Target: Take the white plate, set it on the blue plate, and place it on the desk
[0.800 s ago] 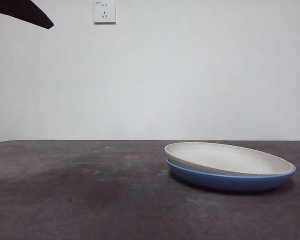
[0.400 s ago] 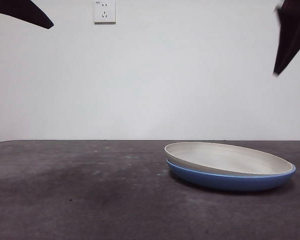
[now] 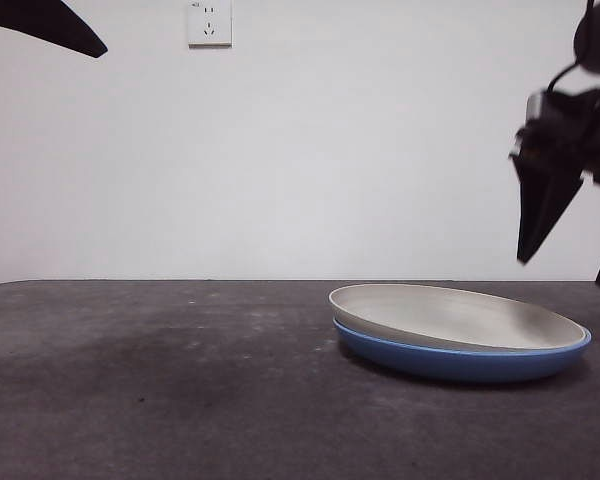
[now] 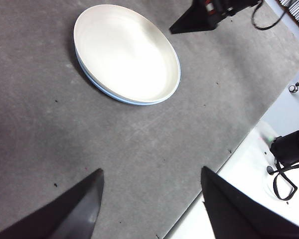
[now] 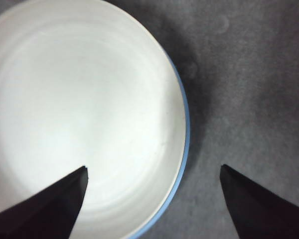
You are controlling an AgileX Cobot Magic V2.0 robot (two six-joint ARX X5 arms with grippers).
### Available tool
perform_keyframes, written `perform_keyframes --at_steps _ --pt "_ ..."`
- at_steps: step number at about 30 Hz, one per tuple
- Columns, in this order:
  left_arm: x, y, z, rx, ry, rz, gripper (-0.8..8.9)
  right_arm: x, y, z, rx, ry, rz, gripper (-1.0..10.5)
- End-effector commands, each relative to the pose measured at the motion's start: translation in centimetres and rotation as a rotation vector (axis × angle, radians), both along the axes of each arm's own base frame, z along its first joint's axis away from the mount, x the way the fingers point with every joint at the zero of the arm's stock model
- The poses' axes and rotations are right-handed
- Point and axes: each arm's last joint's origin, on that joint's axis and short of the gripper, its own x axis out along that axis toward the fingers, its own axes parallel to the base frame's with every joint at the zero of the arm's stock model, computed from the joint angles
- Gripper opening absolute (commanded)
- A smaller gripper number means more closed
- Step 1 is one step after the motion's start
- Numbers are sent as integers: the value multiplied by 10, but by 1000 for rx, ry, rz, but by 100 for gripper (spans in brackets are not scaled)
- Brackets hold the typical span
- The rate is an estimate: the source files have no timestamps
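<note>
The right end effector hangs with jaws spread, empty, above the rim of the white plate. Beneath it, that plate sits nested in the blue plate on the counter. The left end effector, also spread, waits well apart.

Right gripper at upper right, raised, fingers spread apart, pointing down. Left gripper raised at upper left, fingers apart.
</note>
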Motion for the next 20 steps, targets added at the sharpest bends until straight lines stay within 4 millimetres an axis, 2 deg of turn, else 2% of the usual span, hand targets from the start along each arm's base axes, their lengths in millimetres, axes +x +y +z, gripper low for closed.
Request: perform_keyframes --at_steps 1,7,20 --pt "0 -2 3 -5 -19 -18 312 10 2 -13 0 20 4 386" --pt "0 -2 3 -5 -19 -18 312 19 3 -30 1 50 4 353" --pt "0 -2 3 -5 -12 -15 312 26 4 -50 13 97 10 161"
